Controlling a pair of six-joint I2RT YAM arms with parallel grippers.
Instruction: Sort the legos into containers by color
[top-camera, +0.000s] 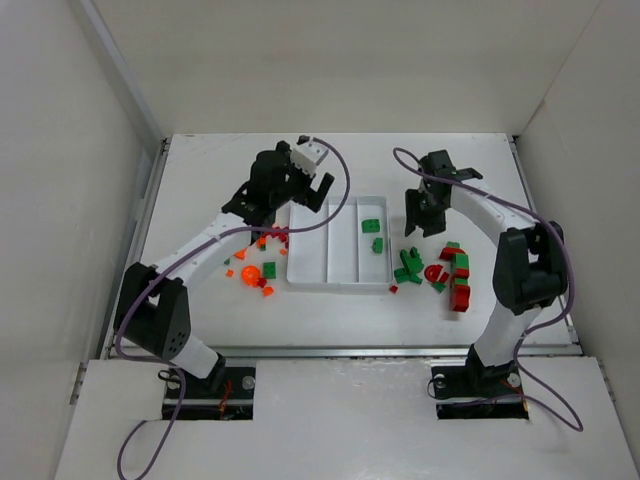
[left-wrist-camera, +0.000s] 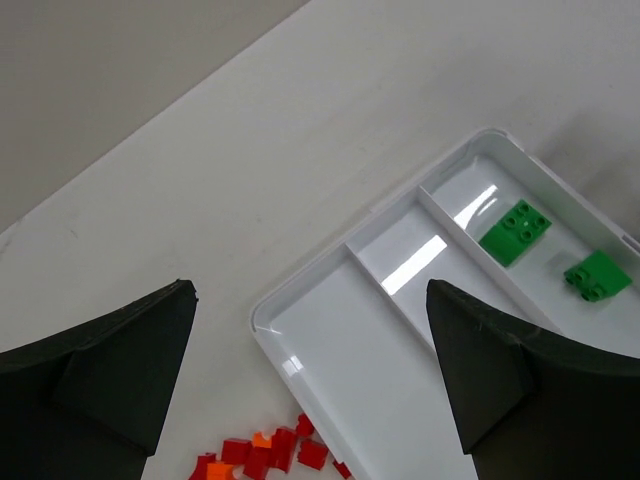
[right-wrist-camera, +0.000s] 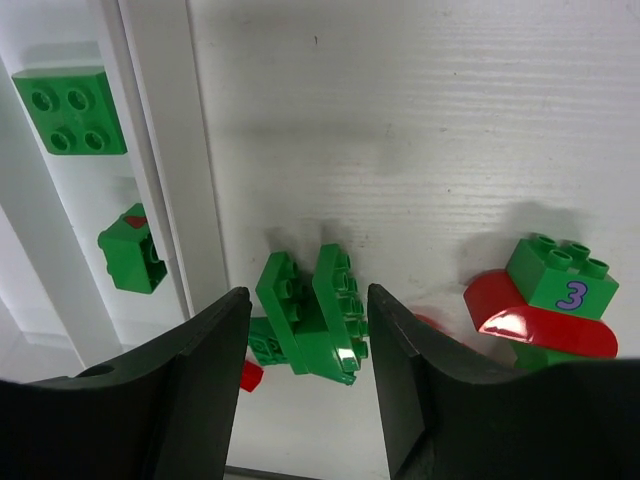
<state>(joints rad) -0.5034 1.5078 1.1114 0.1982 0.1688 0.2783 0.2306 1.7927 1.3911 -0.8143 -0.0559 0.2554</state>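
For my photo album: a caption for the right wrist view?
Open right gripper poised over green legos beside the white tray.

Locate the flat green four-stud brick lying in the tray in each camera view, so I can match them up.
Top external: the flat green brick lies in the far part of the right compartment of the tray.
Left wrist: the brick sits right of centre, between the fingers.
Right wrist: the brick is in the top left corner.
Shared landmark: the smaller green piece beside it in the same compartment.
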